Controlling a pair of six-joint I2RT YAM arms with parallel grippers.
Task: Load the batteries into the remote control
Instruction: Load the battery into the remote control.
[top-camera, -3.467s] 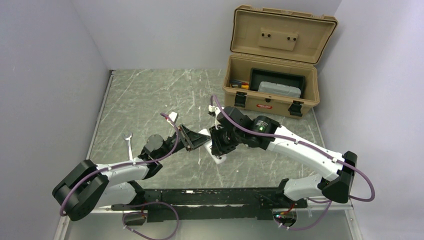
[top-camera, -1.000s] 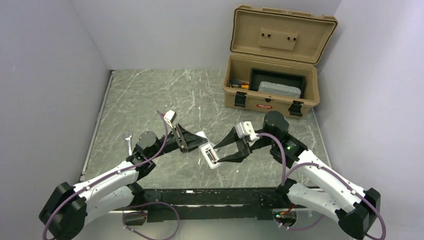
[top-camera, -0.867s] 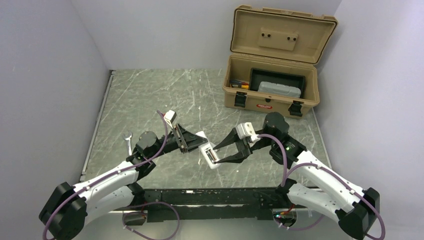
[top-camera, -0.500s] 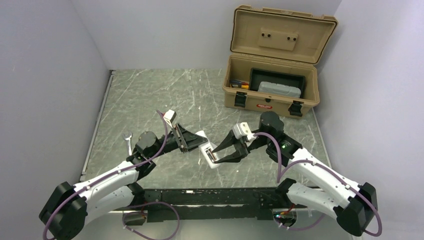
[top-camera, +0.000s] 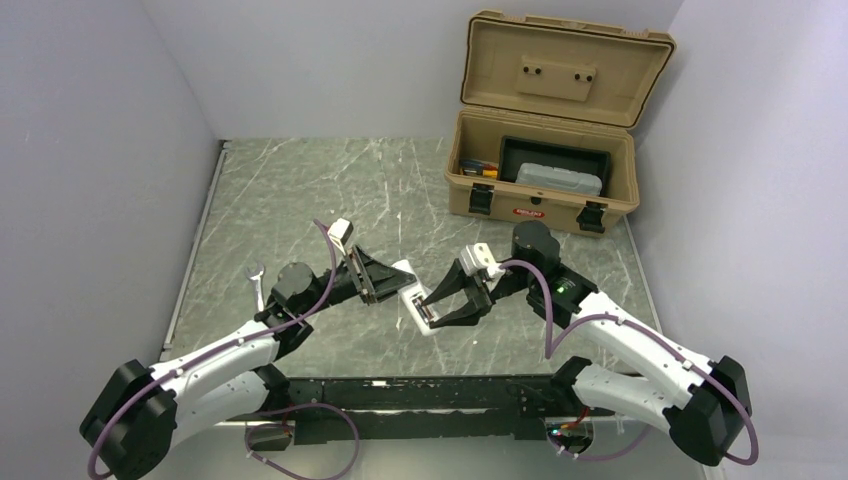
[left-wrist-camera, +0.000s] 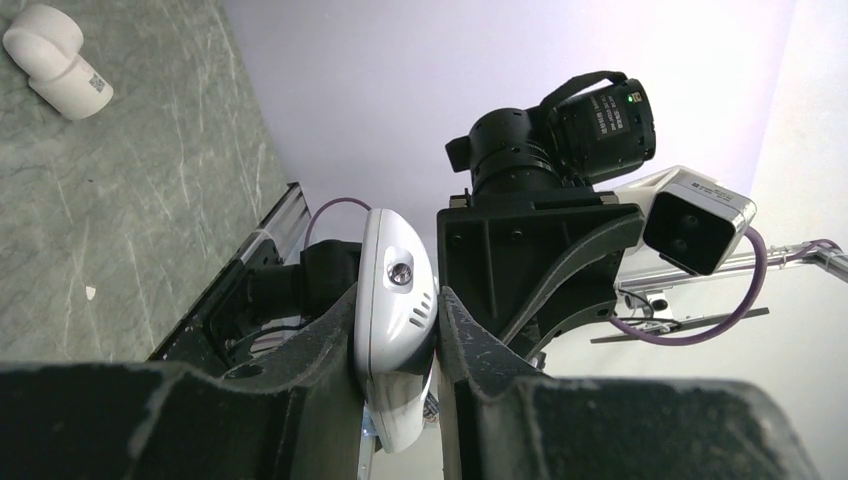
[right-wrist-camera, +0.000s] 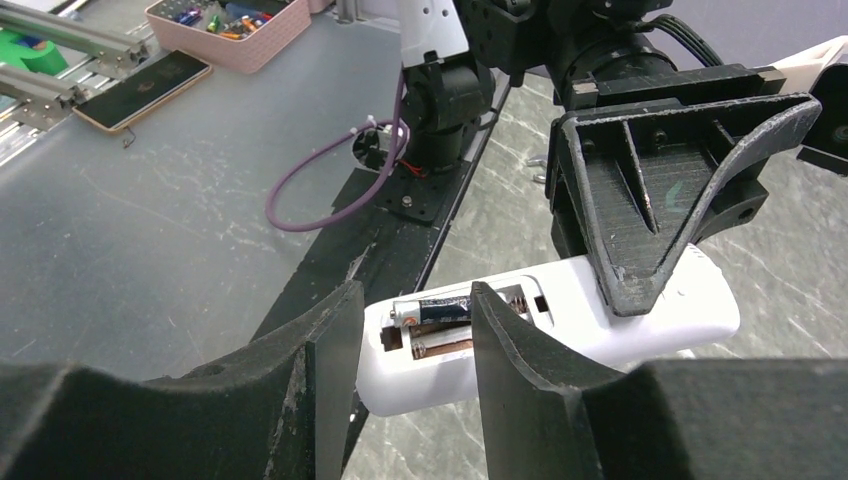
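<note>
Remote control (top-camera: 415, 298), long axis pointing at desk's near edge, clamped by left gripper (left-wrist-camera: 398, 340); right gripper (right-wrist-camera: 415, 320) spread empty astride batteries (right-wrist-camera: 435, 311).

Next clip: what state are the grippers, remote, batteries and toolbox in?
left gripper: shut on the remote control.
right gripper: open, fingers either side of the remote's bay end.
remote control: battery bay uncovered.
batteries: two lying in the bay.
toolbox: lid open.
</note>
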